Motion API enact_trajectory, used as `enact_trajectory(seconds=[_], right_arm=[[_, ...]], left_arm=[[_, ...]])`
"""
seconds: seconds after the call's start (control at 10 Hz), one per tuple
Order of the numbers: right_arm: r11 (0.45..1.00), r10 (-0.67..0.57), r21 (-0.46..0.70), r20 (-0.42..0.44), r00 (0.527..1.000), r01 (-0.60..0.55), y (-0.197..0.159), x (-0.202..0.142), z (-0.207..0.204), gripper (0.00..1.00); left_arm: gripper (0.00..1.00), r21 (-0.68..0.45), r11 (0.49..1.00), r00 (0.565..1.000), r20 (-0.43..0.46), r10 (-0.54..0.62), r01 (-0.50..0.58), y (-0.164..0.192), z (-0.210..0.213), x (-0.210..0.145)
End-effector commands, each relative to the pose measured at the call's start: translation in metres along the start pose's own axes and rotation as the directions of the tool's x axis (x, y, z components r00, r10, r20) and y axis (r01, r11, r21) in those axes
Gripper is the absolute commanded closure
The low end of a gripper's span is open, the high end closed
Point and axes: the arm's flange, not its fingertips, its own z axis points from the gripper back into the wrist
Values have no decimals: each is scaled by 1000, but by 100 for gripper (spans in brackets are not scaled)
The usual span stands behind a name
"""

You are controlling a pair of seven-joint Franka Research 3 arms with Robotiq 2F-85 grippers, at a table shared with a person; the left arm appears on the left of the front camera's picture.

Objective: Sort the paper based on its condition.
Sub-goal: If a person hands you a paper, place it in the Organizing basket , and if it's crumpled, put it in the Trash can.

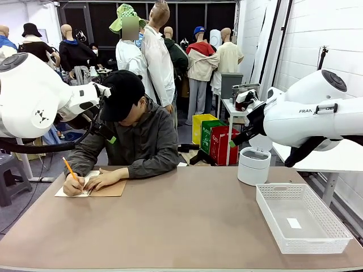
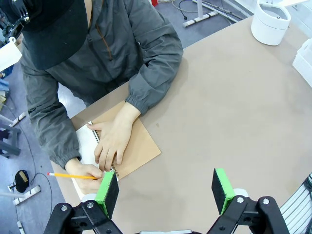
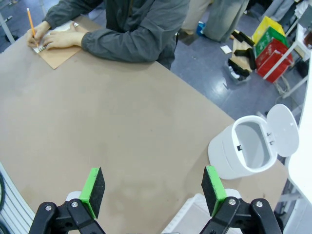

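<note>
Wide open and empty, the left robot hand (image 2: 165, 187) hovers above the brown bench (image 2: 234, 107), green pads well apart. Just beyond it a person's hands (image 2: 114, 144) rest on a spiral notepad (image 2: 139, 146) at the bench's far edge. One hand lies flat across the binding. The other holds an orange pencil (image 2: 73, 175) on the white paper page (image 2: 84, 144). The right robot hand (image 3: 152, 189) is also spread open, gripping nothing, above the bench's other end. Near it stands a white bin (image 3: 243, 151) with its lid flipped up. A white mesh basket (image 1: 267, 214) sits close by, with a small white slip (image 1: 294, 222) on its floor.
</note>
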Motion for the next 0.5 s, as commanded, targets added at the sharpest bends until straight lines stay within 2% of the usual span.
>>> enact_trajectory(seconds=[0.0,0.4], right_arm=[[1000,-1,1,0,1000,1,0,0,0,0],[1000,-1,1,0,1000,1,0,0,0,0]], left_arm=[[0,-2,1000,1000,3,-1,1,1,1,0],[0,-2,1000,1000,3,-1,1,1,1,0]])
